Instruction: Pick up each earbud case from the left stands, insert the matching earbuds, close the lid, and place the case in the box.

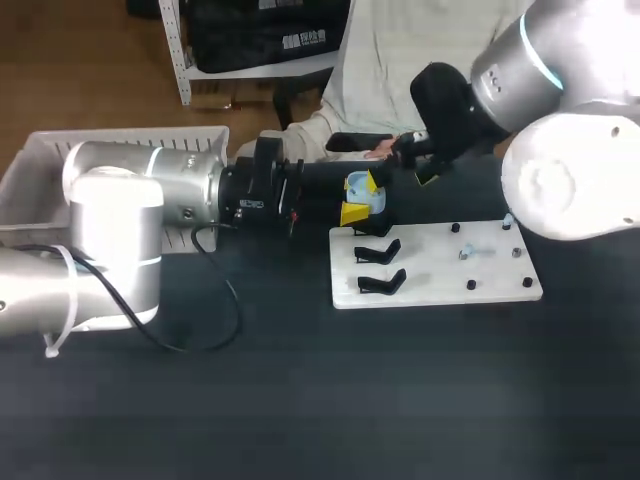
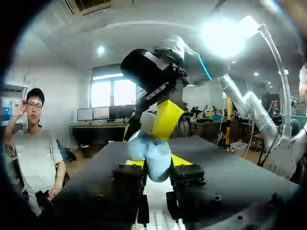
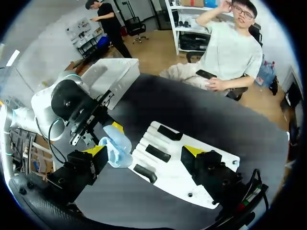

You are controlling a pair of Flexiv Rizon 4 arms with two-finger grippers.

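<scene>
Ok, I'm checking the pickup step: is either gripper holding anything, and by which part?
The left gripper is shut on the light blue earbud case, gripping its lower body from two sides. The right gripper is open and holds nothing.
</scene>
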